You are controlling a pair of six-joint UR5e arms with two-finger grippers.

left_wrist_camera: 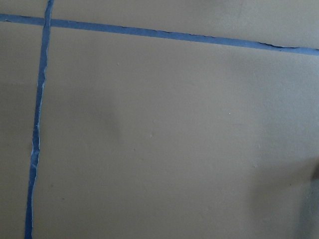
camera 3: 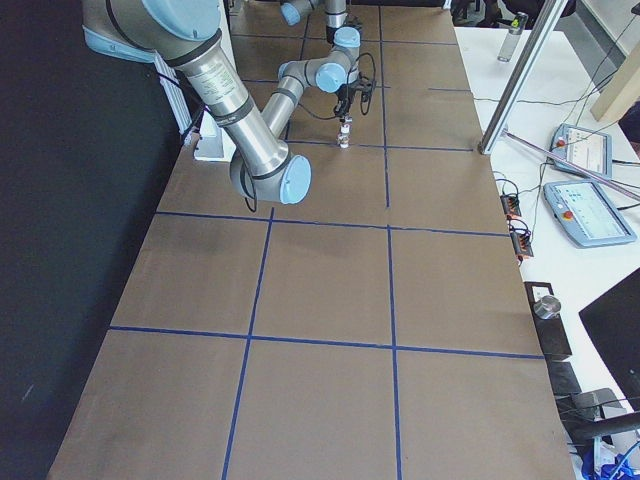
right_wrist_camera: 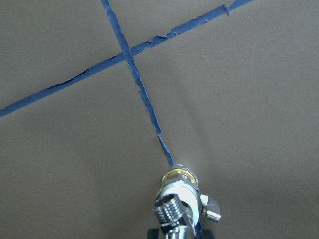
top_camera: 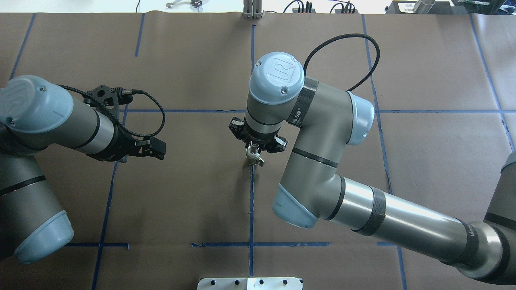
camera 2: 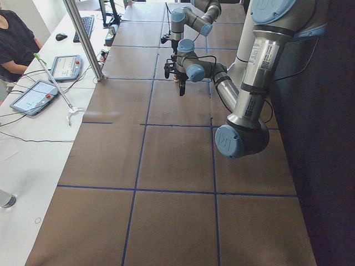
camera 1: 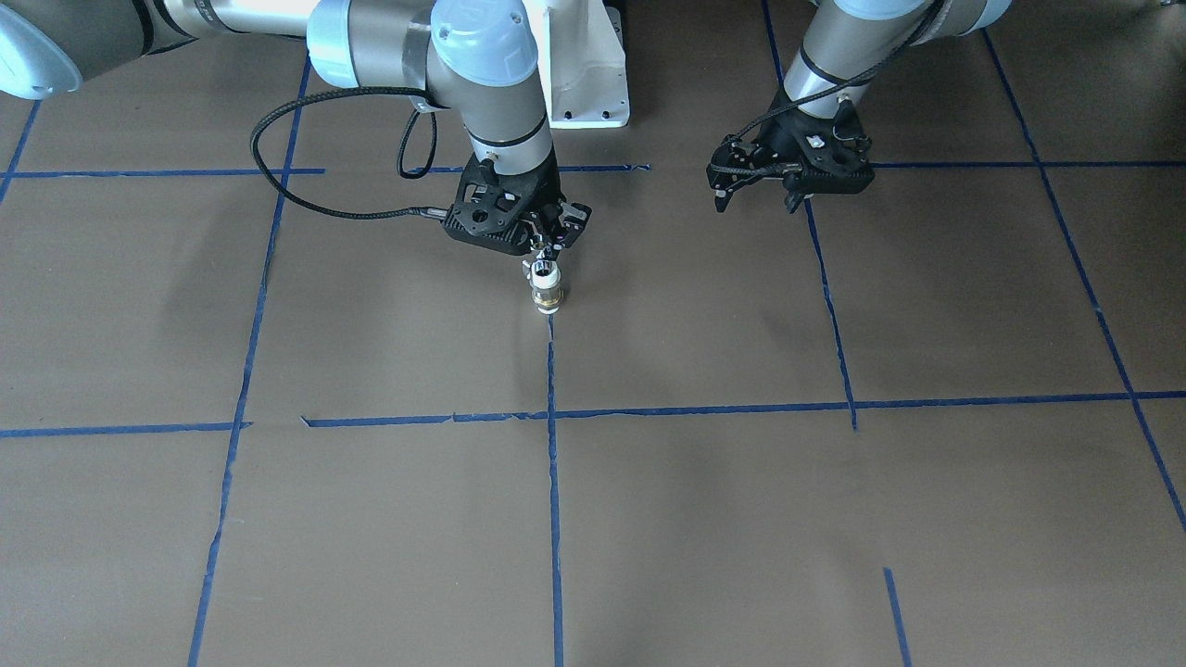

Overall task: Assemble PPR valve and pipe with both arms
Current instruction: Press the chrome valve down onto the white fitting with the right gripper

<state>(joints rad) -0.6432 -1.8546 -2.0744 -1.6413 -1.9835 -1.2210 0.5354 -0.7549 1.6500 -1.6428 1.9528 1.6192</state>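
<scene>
The PPR valve (camera 1: 548,298), with white ends and a brass band, is held upright above the brown table, over a blue tape line. The chrome pipe (camera 1: 546,271) sits on top of it. My right gripper (camera 1: 547,248) hangs straight down over them, its fingers closed around the pipe's top. In the right wrist view the valve (right_wrist_camera: 180,189) shows its small side handle, and the knurled chrome pipe (right_wrist_camera: 168,213) is nearest the camera. My left gripper (camera 1: 757,204) is open and empty. It hovers above the table well off to the side, also in the overhead view (top_camera: 159,149).
The white pedestal base (camera 1: 584,65) stands just behind the right arm. Blue tape lines (camera 1: 553,463) divide the brown table cover. A side table with tablets (camera 2: 33,95), a metal pole (camera 2: 83,39) and a seated person lies beyond the far edge.
</scene>
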